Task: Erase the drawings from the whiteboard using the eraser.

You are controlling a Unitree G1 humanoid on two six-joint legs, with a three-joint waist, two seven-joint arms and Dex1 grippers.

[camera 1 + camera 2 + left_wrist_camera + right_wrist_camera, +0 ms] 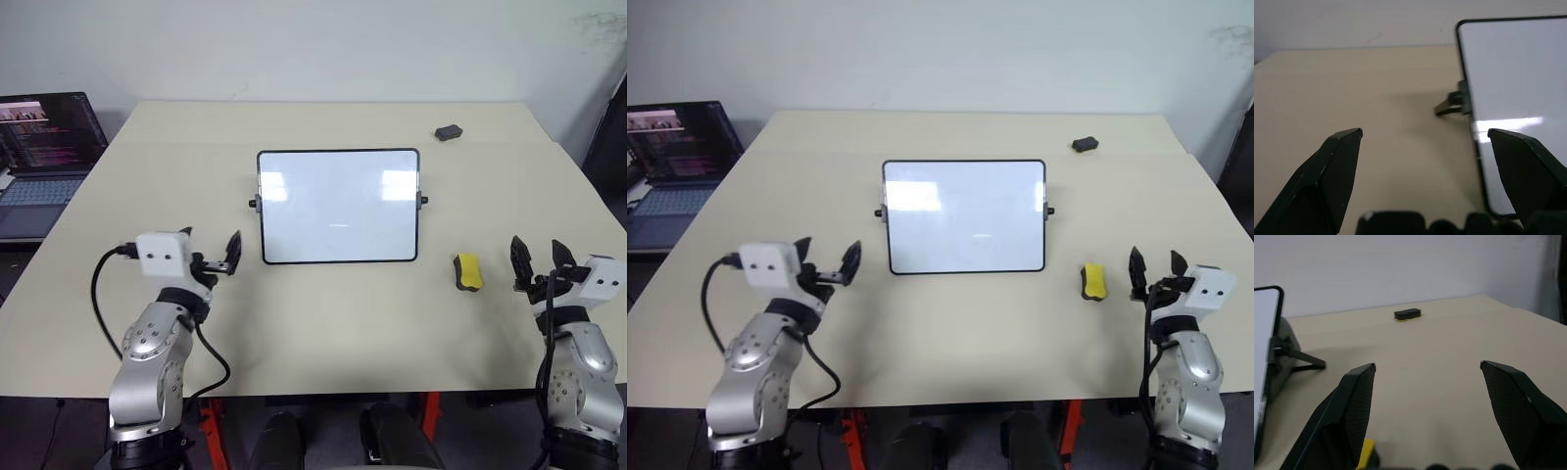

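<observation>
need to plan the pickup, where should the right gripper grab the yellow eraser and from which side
Grip the eraser across its two long sides, coming from above with the open right gripper. It lies flat on the table, narrow crosswise, long axis pointing away from the robot, with free space around it.

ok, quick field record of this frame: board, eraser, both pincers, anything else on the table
whiteboard: centre of table, propped on side knobs, surface reads clean, no marks visible
eraser: yellow, lying on table right of the board, apart from it
left pincer: open, empty, left of the board's lower corner
right pincer: open, empty, just right of the eraser, not touching
small dark grey object: far right of table
laptop: off the table's left edge, screen on
</observation>
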